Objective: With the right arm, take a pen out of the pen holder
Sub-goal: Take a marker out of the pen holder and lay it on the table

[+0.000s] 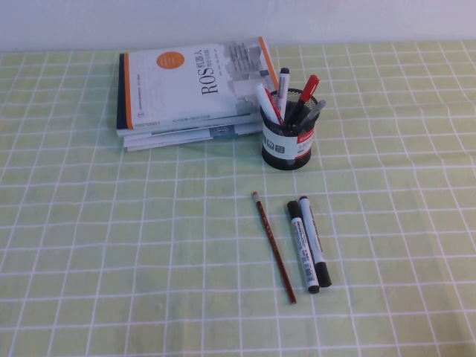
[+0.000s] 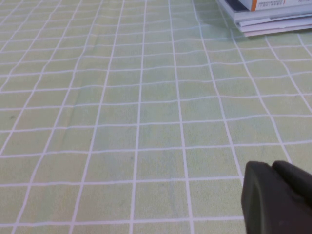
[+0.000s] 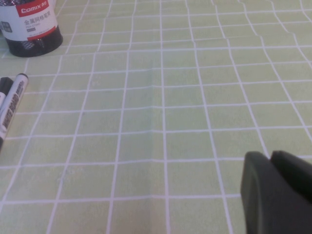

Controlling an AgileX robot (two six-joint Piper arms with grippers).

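R gripper (image 3: 271,163): jaws pressed together, nothing between them, low over bare green check tablecloth (image 3: 161,122). It is well apart from the pen holder (image 3: 31,27) and not in the high view. L gripper (image 2: 273,170): also closed and empty, low over cloth, books (image 2: 268,17) far off.

Pen holder (image 1: 288,141): black mesh cup, upright, towards the table's far edge, a bit R of centre. Pens inside stand tail-up, long axes near vertical and fanned out. Red-capped pen (image 1: 307,88) leans R, white-and-red pen (image 1: 269,103) leans L, black-capped pen (image 1: 283,85) is about straight.

Nearer the front edge lie 2 markers (image 1: 309,244) side by side and a pencil (image 1: 274,247) just L of them, long axes running far-to-near. Book stack just L of the holder.
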